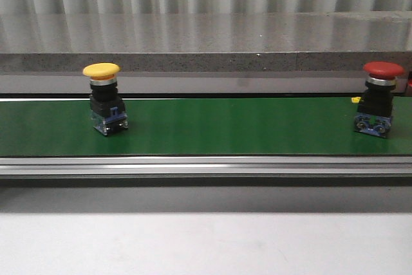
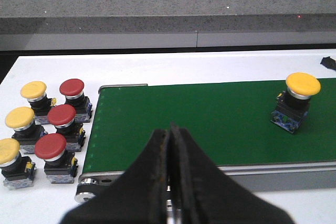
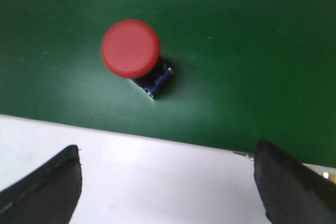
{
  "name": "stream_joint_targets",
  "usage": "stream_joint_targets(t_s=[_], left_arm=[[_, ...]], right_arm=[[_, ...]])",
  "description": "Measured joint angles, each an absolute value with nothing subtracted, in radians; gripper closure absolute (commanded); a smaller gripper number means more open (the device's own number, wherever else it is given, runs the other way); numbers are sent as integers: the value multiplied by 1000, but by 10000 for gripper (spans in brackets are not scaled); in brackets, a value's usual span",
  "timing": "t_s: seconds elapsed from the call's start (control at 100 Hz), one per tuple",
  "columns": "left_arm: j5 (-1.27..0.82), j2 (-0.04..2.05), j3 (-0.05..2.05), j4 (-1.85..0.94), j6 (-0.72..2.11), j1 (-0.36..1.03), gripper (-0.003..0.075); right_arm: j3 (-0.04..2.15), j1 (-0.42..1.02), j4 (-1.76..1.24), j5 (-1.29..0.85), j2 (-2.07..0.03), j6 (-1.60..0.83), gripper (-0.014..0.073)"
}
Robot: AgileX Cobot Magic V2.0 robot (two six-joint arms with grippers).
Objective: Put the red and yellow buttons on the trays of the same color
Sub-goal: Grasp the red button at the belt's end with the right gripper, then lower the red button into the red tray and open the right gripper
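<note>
Risk: right tool (image 3: 167,182), spread wide above the red button (image 3: 130,49) on the green belt (image 3: 252,51), may clip its cap off-centre and topple it, while left tool (image 2: 170,182) sits pressed together, well apart from the yellow button (image 2: 296,100).

Green belt (image 1: 212,127) across white surface (image 1: 193,243). On belt, upright and well apart: yellow button (image 1: 104,98) toward left, red button (image 1: 378,98) near right end. Beside belt's left end, on surface: six buttons (image 2: 44,129), three yellow, three red, clustered.
</note>
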State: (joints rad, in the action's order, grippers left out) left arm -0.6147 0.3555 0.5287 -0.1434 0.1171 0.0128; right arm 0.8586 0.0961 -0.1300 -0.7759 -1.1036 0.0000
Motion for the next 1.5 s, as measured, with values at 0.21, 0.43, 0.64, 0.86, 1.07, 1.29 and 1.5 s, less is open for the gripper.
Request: stream_joint_targets(t_s=[0.21, 0.43, 0.64, 0.86, 1.07, 1.29, 1.5], left_arm=[[-615, 355, 529, -143, 117, 13, 740], [-615, 355, 529, -143, 117, 13, 740], [-615, 355, 529, -143, 117, 13, 740], [-615, 355, 529, -143, 117, 13, 740], [-615, 355, 529, -143, 117, 13, 740], [-615, 355, 529, -143, 117, 13, 740], [-615, 355, 529, -143, 117, 13, 740]], right_arm=[[930, 119, -133, -748, -1272, 0, -62], [990, 119, -92, -673, -1416, 0, -18], [1046, 86, -84, -698, -1487, 0, 375], [1104, -6, -84, -762, -1489, 0, 440], [1203, -154, -82, -766, -1493, 0, 440], [1267, -327, -82, -667, -1565, 59, 440], [1330, -417, -86, -633, -1704, 78, 440]])
